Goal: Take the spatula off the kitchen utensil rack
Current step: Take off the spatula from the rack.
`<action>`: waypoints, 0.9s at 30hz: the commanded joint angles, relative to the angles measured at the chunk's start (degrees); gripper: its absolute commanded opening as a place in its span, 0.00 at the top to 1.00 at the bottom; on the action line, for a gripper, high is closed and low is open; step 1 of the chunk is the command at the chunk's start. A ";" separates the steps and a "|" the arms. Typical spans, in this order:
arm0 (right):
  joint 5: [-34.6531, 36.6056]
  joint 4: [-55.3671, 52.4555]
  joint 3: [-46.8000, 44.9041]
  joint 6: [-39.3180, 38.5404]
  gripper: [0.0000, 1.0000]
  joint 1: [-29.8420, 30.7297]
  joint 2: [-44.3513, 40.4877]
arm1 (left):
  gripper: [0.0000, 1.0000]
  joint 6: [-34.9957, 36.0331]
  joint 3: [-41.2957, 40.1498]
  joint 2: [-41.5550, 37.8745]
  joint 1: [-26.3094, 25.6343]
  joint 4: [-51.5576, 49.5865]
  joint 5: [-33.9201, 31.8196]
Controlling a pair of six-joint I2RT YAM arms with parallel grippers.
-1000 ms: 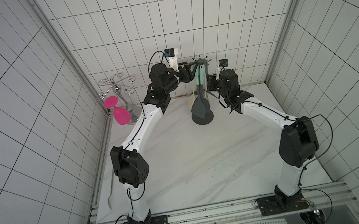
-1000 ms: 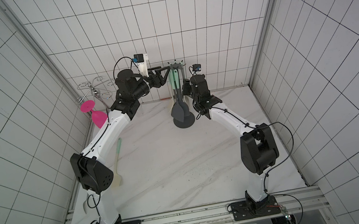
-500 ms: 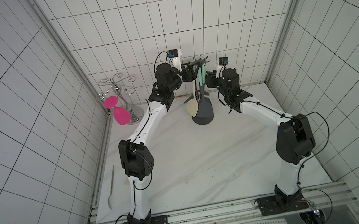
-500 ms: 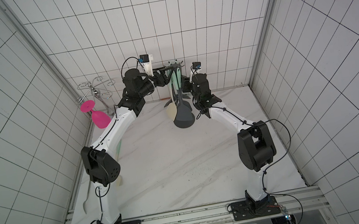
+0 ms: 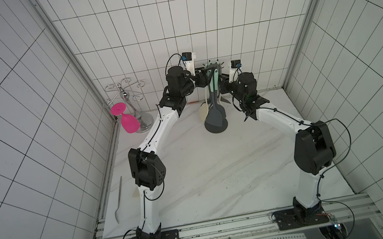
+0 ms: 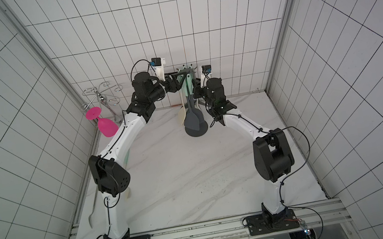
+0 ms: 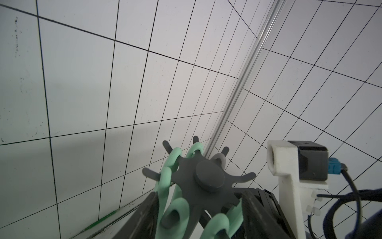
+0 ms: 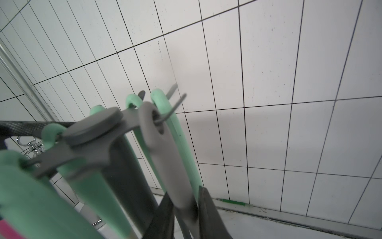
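Right gripper point(image 8: 184, 195) pinches the grey spatula point(image 8: 163, 149) handle, its loop on a kitchen utensil rack point(image 7: 208, 175) hook; left gripper point(image 7: 199, 194) straddles the crown, grip unclear; a sideways pull could snag and tip the rack.

Both top views look steeply down from high above the near edge, sharing the whole tabletop point(image 5: 221, 173) and the tiled back wall point(image 5: 170, 36). The left wrist view looks from slightly above, close, at the kitchen utensil rack point(image 7: 208, 175) crown. The right wrist view faces that same crown from the opposite side, along the spatula point(image 8: 171, 165) handle.
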 commanded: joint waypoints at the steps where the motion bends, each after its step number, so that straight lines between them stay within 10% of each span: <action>1: -0.14 3.48 -2.18 -1.03 0.92 -0.09 -1.12 | 0.38 1.17 1.76 1.60 0.17 -1.63 1.09; 27: 7.85 0.30 -4.22 -5.96 1.00 0.05 -10.17 | 0.41 0.10 5.61 4.55 1.22 -7.03 -2.78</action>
